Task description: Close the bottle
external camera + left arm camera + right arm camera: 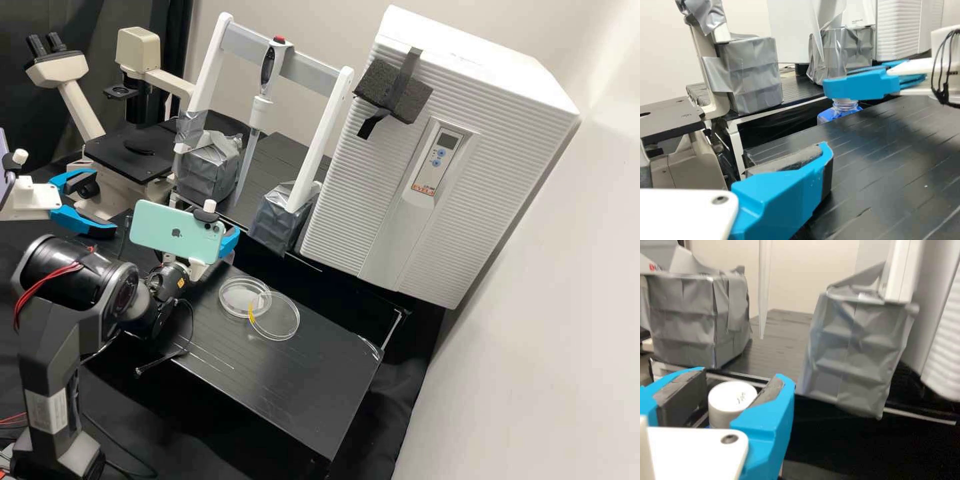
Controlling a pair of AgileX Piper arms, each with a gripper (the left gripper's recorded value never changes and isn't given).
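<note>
The bottle stands open on the left of the bench, just under the right gripper, which pinches its white cap. Best to lower the cap flat and straight, then twist. The left gripper is wide open.

Bottle: clear plastic, bluish body, threaded neck bare, upright just past the desk edge. Cap: white, round, flat top up, clamped in the right gripper fingers, directly over the neck; contact unclear.
</note>
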